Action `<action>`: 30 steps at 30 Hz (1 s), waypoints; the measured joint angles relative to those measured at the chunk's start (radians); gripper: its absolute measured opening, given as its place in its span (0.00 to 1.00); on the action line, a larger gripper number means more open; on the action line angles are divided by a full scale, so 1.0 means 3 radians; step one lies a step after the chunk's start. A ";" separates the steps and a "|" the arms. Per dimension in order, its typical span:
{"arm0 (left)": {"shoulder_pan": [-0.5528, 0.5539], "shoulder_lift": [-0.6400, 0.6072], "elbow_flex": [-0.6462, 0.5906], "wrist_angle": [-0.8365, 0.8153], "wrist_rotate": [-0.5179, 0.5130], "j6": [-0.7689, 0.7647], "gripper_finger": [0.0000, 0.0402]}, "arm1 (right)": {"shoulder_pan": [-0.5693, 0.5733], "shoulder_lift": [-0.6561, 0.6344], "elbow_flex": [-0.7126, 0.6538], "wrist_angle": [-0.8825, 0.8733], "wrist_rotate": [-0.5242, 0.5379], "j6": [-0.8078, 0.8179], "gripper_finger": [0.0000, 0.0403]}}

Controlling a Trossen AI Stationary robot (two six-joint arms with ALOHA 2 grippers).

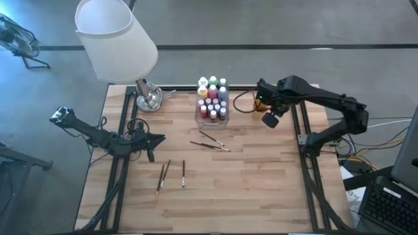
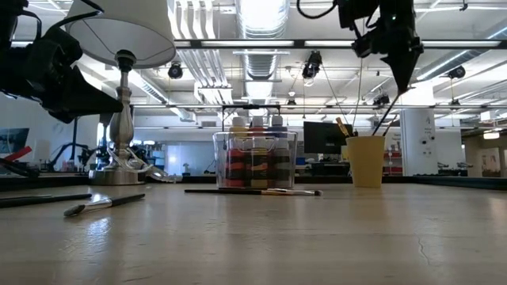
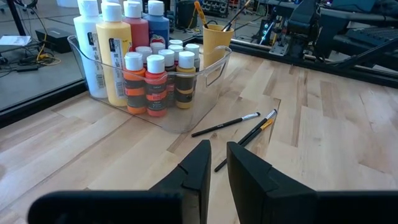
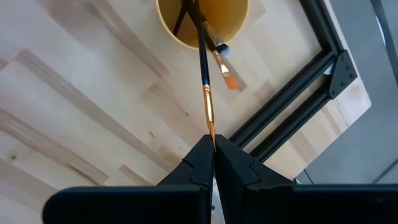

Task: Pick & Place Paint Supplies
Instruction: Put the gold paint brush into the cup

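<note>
A paintbrush [image 4: 206,87] hangs pinched in the closed right gripper [image 4: 213,148], its lower end hidden inside the yellow cup [image 4: 202,22]. The left gripper [image 3: 217,163] hovers slightly parted, empty, near two brushes [image 3: 245,127] beside the clear box [image 3: 186,115] of bottles [image 3: 155,84].

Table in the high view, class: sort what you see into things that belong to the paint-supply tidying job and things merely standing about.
Belonging to the job:
- paint bottles in the clear box
- loose paintbrushes on the table
- paintbrush pinched in the right gripper above the yellow cup

Standing about:
- lamp
- left gripper, holding nothing
</note>
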 joint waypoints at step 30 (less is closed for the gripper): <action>0.0001 0.0000 0.0000 0.0000 -0.0001 0.0001 0.14 | -0.0024 0.0570 0.0011 0.0005 -0.0008 0.0002 0.02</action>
